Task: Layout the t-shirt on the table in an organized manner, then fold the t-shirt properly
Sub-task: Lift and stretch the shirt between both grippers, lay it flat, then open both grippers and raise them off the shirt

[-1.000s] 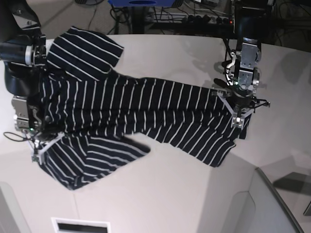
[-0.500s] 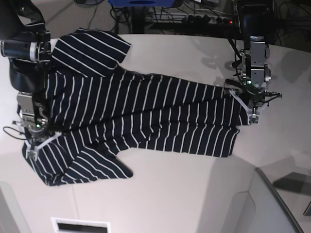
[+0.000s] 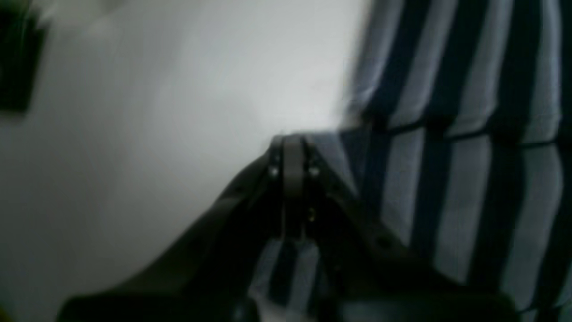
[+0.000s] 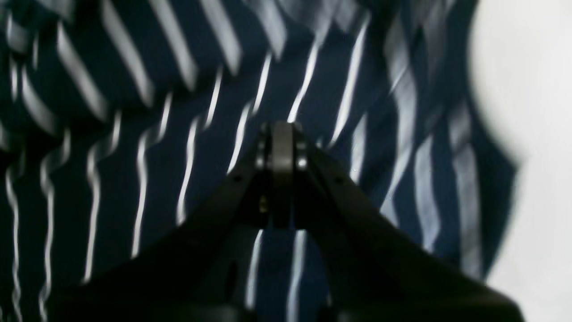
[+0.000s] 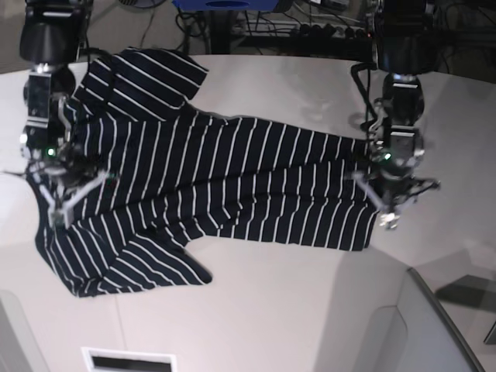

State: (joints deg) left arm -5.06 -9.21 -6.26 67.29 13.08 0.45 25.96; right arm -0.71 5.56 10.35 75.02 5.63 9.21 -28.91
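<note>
Lifts away from its earlier place in the base view at the right gripper (image 5: 63, 219) — shifts toward the near edge of the cloth at the left gripper (image 5: 387, 221), blurred with motion. Stays put at the t-shirt (image 5: 217, 163), with the same outline as half a second ago.

Lies across the table (image 5: 263, 318), spread but rumpled, long axis running roughly from one arm's side to the other, slanting nearer the camera toward the left arm. Sits below and around the right gripper, just inside the outline; reaches the left gripper only with its far end, mostly inward from the fingertips. Seems to favour the right arm for the loose near flap (image 5: 155, 267), the left for the squared end beside it. Calls, probably, for a spread of both before any fold.

Shows both sets of jaws closed together, with no cloth plainly pinched between them. Would need opening before a fresh grasp.

Reveals in the left wrist view a dark crease (image 3: 464, 134) between two striped panels, with bare tabletop alongside, hard to read from the base. Shows in the right wrist view kinked stripes and puckers under the tips — but gives the whole crooked outline only from the base.
</note>
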